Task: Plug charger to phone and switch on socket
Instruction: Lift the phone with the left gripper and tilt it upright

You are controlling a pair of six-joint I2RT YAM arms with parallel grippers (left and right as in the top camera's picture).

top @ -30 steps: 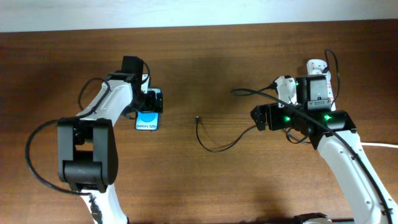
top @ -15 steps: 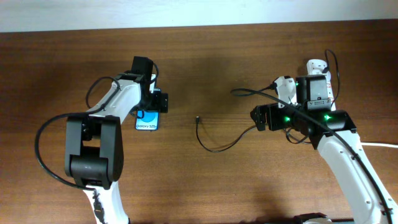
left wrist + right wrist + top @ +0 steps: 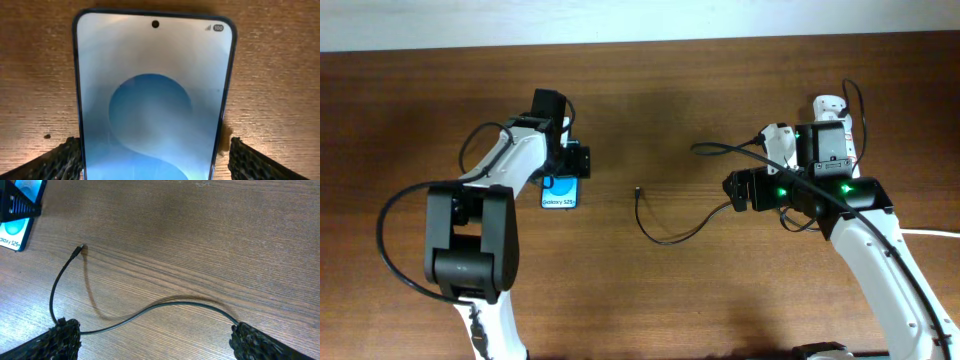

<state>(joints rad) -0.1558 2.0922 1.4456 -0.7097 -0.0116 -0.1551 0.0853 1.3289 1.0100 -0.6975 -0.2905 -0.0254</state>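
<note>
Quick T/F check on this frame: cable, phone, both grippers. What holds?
1. The cable is plugged into the phone. False: its tip lies loose on the table, apart from the phone.
2. The phone lies flat on the table, screen up and lit. True.
3. The left gripper has a finger on each side of the phone. True.
4. The right gripper is shut on the cable. False: its fingers stand wide apart and grip nothing, and the cable lies on the table.
</note>
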